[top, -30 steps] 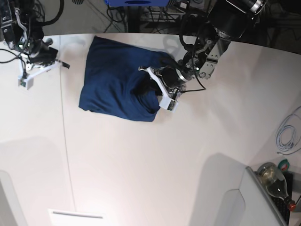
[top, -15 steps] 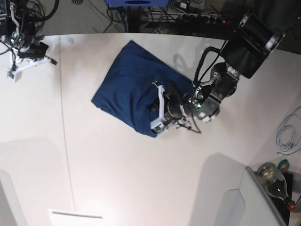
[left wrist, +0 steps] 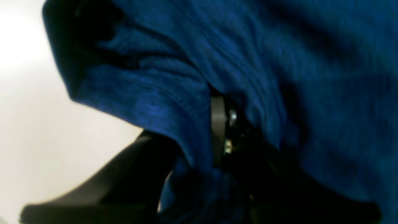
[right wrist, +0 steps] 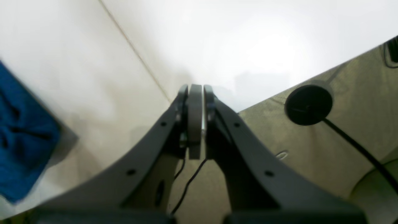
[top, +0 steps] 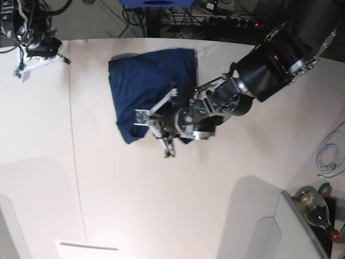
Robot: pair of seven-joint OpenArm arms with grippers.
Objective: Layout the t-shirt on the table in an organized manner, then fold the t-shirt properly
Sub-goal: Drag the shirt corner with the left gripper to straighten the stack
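White tabletop fills most of the base view, where the table (top: 161, 205) is seen with a thin seam down its left part and cables and a bottle lying beyond its edges. On its far half the t-shirt (top: 145, 81) lies bunched into a rough block, not spread flat. The left gripper (top: 156, 127) is laid low across the shirt's near edge, and cloth appears gathered at it. The right gripper (top: 32, 62) is held at the table's far left corner, well apart from the shirt. From the left wrist view, dark blue cloth is seen draped over and between the jaws, which are drawn close on a fold of it. From the right wrist view, the right gripper (right wrist: 196, 119) is seen pressed together with nothing between its fingers, above the table edge. The layout step is judged to be in hand; next, the cloth needs to be drawn out flat, likely with the second arm brought in.
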